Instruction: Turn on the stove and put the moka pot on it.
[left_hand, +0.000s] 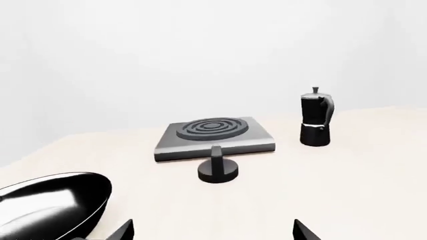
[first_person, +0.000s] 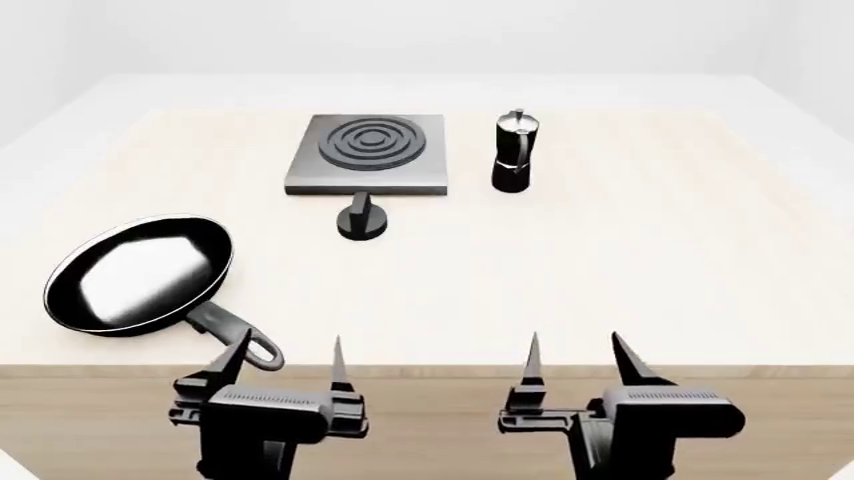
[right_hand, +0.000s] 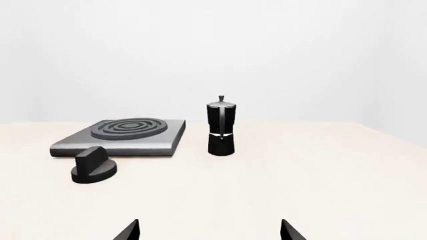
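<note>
On the pale wood counter (first_person: 641, 280), ringed by plain white walls, a black frying pan (first_person: 140, 272) lies leftmost. The stove (first_person: 368, 152) sits with its knob (first_person: 362, 219) just before it, and the moka pot (first_person: 514, 151) stands upright beside it. The left gripper (first_person: 287, 362) and right gripper (first_person: 577, 362) hover at the near edge, spread wide and holding nothing.

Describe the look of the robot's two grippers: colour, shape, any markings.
Both the left gripper and right gripper are matte black, with blocky bodies bearing a fine ribbed strip across the top. Each has two slim, tapering fingers ending in sharp points. No cables, labels or other markings show.
</note>
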